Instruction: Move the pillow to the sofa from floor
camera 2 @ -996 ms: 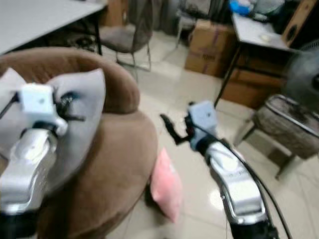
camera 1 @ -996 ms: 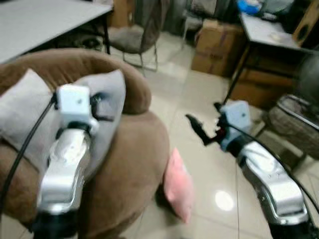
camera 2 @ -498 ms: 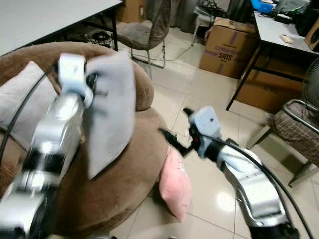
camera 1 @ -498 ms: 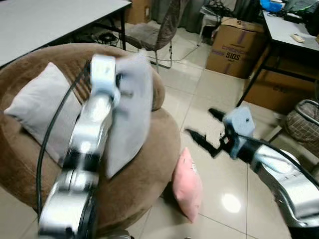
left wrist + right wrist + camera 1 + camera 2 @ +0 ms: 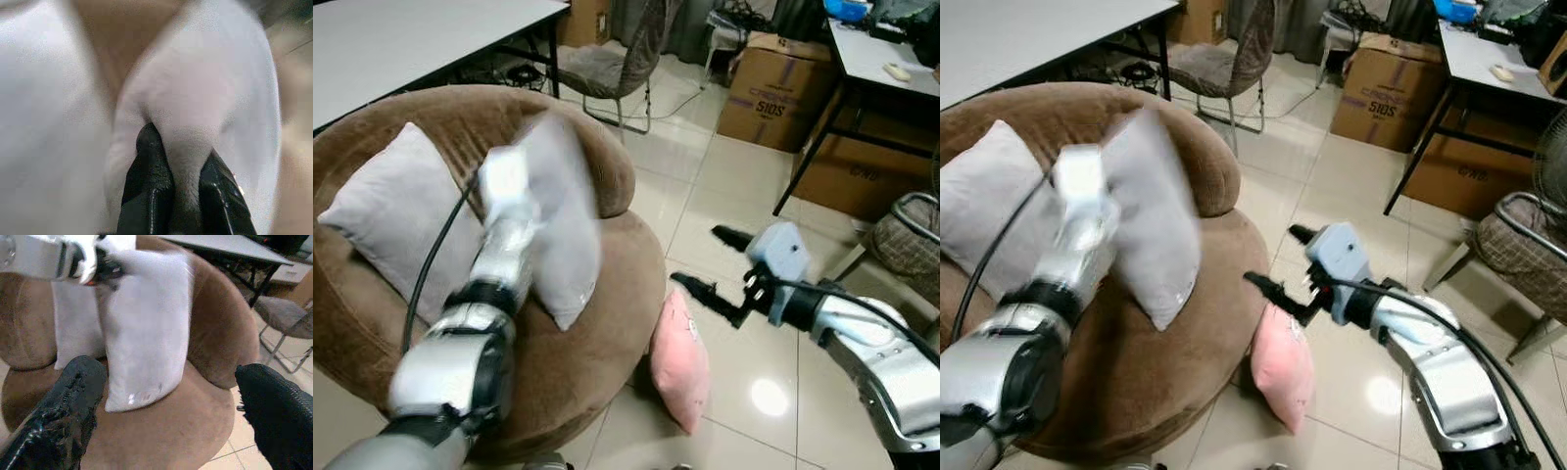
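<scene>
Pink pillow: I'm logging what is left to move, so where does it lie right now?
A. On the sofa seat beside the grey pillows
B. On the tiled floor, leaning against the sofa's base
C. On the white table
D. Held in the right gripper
B: the pink pillow stands on the tiles against the brown sofa, below the open right gripper, which holds nothing.

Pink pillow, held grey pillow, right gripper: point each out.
Pink pillow (image 5: pixel 680 360), left eye view, its middle.
Held grey pillow (image 5: pixel 1151 230), right eye view, its face.
Right gripper (image 5: pixel 713 262), left eye view, between fingertips.
</scene>
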